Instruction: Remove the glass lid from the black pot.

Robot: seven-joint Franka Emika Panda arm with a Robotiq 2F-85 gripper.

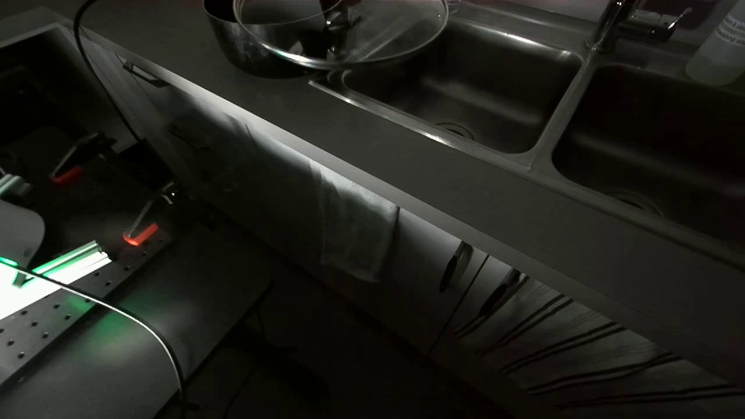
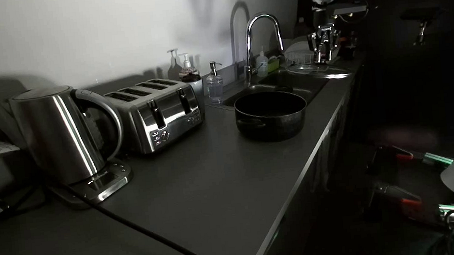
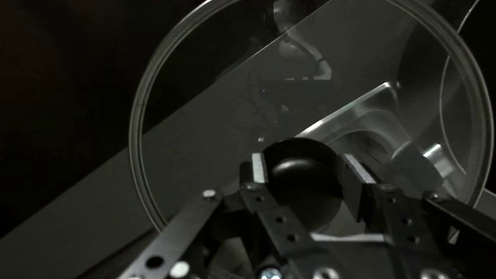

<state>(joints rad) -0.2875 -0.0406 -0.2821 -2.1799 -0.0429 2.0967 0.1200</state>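
The glass lid (image 3: 302, 112) hangs in the air, off the pot (image 2: 281, 127), and in the wrist view the front edge of the counter (image 2: 204, 196) shows through it. The gripper (image 3: 304, 168) grasps its dark knob (image 3: 306, 190) between both fingers (image 3: 259, 170). The pot stands beside the sink (image 1: 563, 110), nearer the front edge. Along the back edge stand a toaster (image 2: 174, 116) and, farther from the sink, a kettle (image 2: 55, 135).
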